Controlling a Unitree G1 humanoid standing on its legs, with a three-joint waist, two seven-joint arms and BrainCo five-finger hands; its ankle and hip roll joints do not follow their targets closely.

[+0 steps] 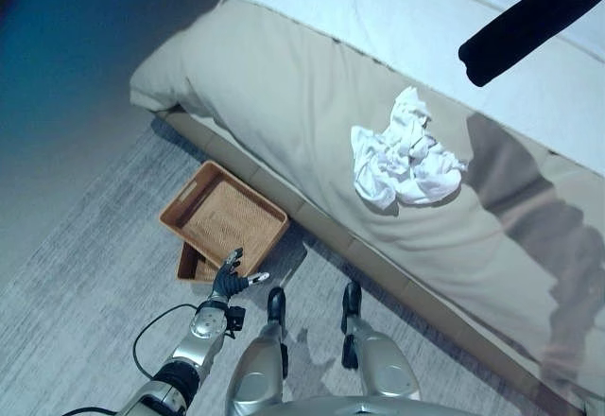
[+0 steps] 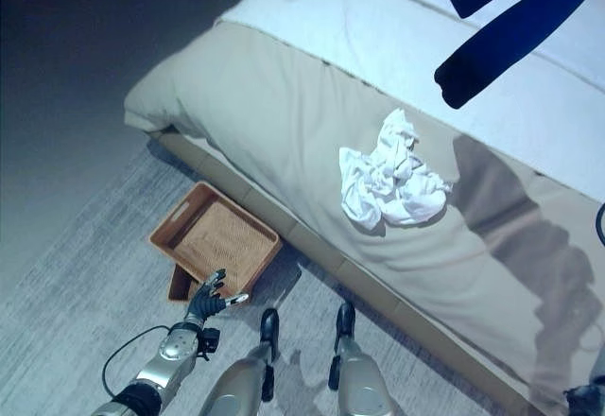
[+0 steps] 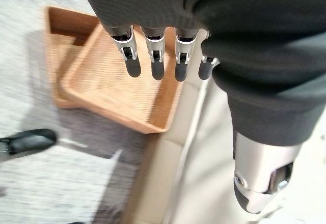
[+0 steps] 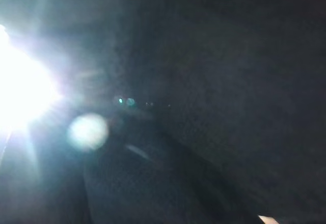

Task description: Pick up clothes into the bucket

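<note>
White clothes [image 1: 405, 151] crumpled on bed [image 1: 284, 85], about 1 o'clock, back from the mattress edge. Basket [image 1: 223, 219] on floor at 10 o'clock against bed base, rug open around. Left hand [image 1: 230, 277] released, fingers straight, over basket's near rim. Right hand: holding black garment.
</note>
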